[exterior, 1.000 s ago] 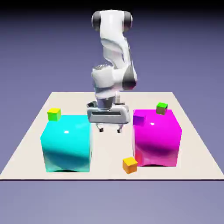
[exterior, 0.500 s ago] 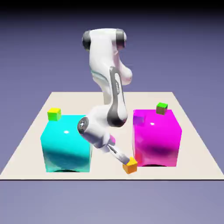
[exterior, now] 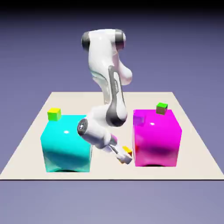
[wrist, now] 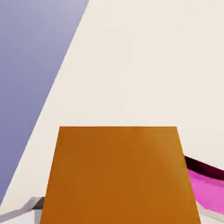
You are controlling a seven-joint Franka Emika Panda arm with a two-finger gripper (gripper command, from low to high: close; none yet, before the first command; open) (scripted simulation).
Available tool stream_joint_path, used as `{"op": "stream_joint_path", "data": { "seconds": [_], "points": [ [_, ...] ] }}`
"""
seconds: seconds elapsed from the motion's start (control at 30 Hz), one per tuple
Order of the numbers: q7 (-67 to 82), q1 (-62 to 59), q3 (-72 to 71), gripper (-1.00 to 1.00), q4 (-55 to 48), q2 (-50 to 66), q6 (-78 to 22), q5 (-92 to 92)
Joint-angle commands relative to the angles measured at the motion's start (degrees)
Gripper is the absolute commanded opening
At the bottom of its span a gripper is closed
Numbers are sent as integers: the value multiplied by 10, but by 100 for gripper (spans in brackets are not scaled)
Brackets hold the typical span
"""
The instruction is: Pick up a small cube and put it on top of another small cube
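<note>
Since the last view, your end effector [exterior: 125, 158] has pinched the orange cube [exterior: 127, 150], lower centre. Lifting looks next.

Small orange cube [exterior: 127, 149] sitting between gripper fingers
Small purple cube [exterior: 139, 117] showing just behind the magenta block

The white arm [exterior: 116, 87] bends down from its upper joints, its wrist [exterior: 94, 132] above the hand [exterior: 124, 160] and toward the exterior view's left of it. The hand slants down toward the exterior view's right, tilted rather than upright. Its two fingers [wrist: 37, 214] are closed in a grip, one on either side.
</note>
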State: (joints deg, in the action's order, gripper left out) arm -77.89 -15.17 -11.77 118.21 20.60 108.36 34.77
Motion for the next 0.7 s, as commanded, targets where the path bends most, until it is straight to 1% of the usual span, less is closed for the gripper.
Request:
{"op": "stream_joint_path", "data": {
  "seconds": [0.0, 0.33, 0.37, 0.43, 0.57, 0.63, 0.67],
  "points": [
    [-5, 1, -3, -100, -2, -21, -23, -7],
    [-50, 11, -26, -100, -24, -215, -269, -53],
    [-55, 13, -22, -100, -29, -204, -287, -48],
    [-56, 13, -20, -100, -31, -199, -290, -46],
    [-39, 28, -35, -100, 52, -211, -217, -31],
    [-36, 30, -37, -100, 67, -213, -204, -28],
    [-36, 30, -37, 100, 67, -213, -204, -28]
  ]
}}
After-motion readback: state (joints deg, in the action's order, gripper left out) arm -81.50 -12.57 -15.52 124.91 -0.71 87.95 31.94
